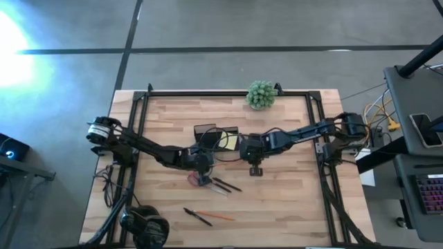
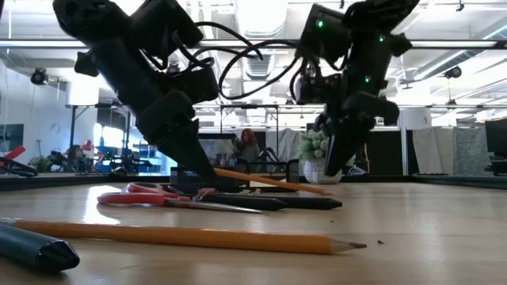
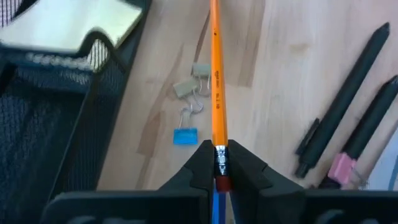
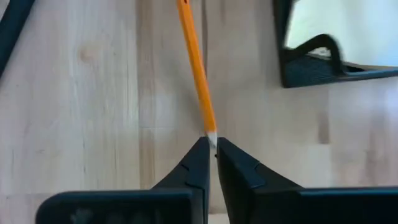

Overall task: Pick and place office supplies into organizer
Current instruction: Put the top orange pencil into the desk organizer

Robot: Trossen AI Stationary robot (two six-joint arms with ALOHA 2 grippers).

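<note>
Saw left gripper (image 3: 217, 163) fingers clamped on orange pencil (image 3: 217, 81) eraser end, frame centre; right gripper (image 4: 212, 148) fingers nearly closed, just above its tip beside organizer (image 4: 311, 65).

Grey concrete floor (image 1: 228, 24) with dark seams around a light wooden table (image 1: 291, 200). Bright glare (image 1: 10, 52) on the floor at far left. Green ball plant (image 1: 261, 94) at the table's back edge; black headphones (image 1: 145, 227) at its front left corner. Side desk (image 1: 415, 117) with a keyboard (image 1: 429, 194) to the right, cables (image 1: 381, 114) beside it. Across the table: open office, white ceiling with pipes (image 2: 253, 67), strip lights (image 2: 467, 87), grey partitions (image 2: 455, 150), a seated person (image 2: 249, 146) in the distance.
</note>
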